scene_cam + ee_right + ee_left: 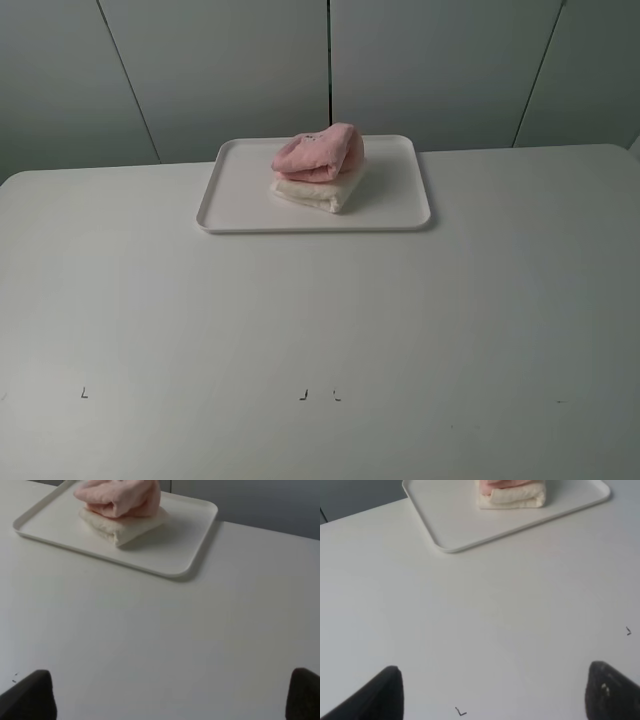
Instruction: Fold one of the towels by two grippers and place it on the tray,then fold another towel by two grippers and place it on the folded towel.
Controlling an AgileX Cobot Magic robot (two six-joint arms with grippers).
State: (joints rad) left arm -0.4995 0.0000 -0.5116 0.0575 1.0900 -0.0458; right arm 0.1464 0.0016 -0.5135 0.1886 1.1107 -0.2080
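one shallow white rectangular plastic tray with rounded corners and a low raised rim sits on the smooth matte white table, near the middle of the far edge. two towels are stacked on it: a soft cream terry towel, folded into a thick flat block, lies on the tray floor, and a fluffy pink terry towel, folded into a looser rounded bundle, rests right on top of it, touching. the stack sits about midway between the tray's left and right ends, toward its far rim. a few small dark corner marks dot the table near the front edge. two grippers, neither seen in the high view. left gripper shows two dark fingertips spread wide, nothing between them, well apart from the tray. right gripper likewise wide apart and empty, over bare table, well apart from the towels.
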